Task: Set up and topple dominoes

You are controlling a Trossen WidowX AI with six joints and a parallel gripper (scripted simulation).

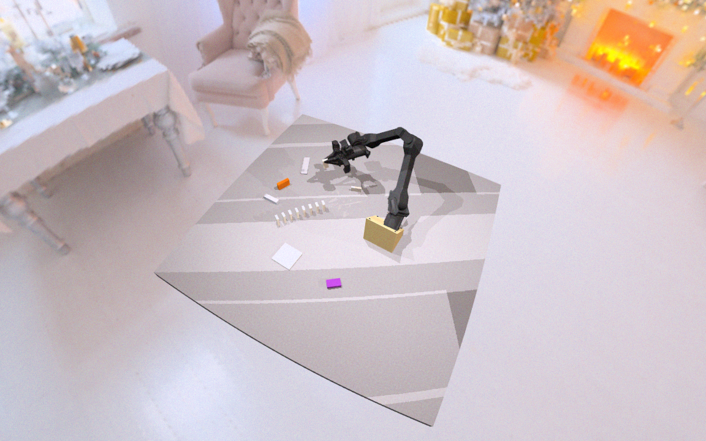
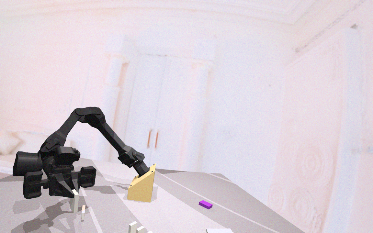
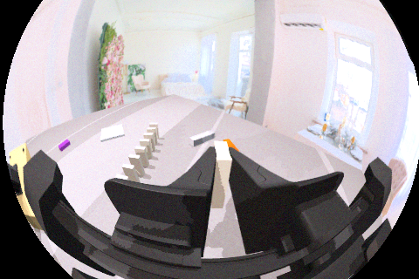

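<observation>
Black end effector (image 1: 326, 161) (image 2: 73, 193) (image 3: 220, 153) (nearly closed) grips domino (image 1: 325, 163) (image 2: 75, 202) (image 3: 222, 163)

Arm arched, elbow high; tool (image 1: 326, 162) (image 2: 74, 193) (image 3: 220, 153) nearly level, fingers nearly closed.

Between the standing row (image 1: 300, 212) (image 3: 141, 152) and the white square (image 1: 287, 256) (image 3: 113, 132), an open strip is running. The orange block (image 1: 283, 184) (image 3: 231, 144) and the pale bar (image 1: 270, 198) (image 3: 202, 138) are not obstructing the floor beyond the row's far end.

Count: standing dominoes (image 1: 297, 214) (image 2: 132, 227) (image 3: 135, 160), 8; held domino (image 2: 75, 201) (image 3: 223, 162), 1; lying domino (image 1: 356, 188) (image 2: 83, 213), 1; pale bars (image 1: 270, 198) (image 3: 202, 139), 2; white slab (image 1: 286, 256) (image 2: 219, 230) (image 3: 112, 132), 1; orange block (image 1: 283, 184) (image 3: 230, 144), 1; purple block (image 1: 333, 283) (image 2: 205, 204) (image 3: 64, 145), 1.
</observation>
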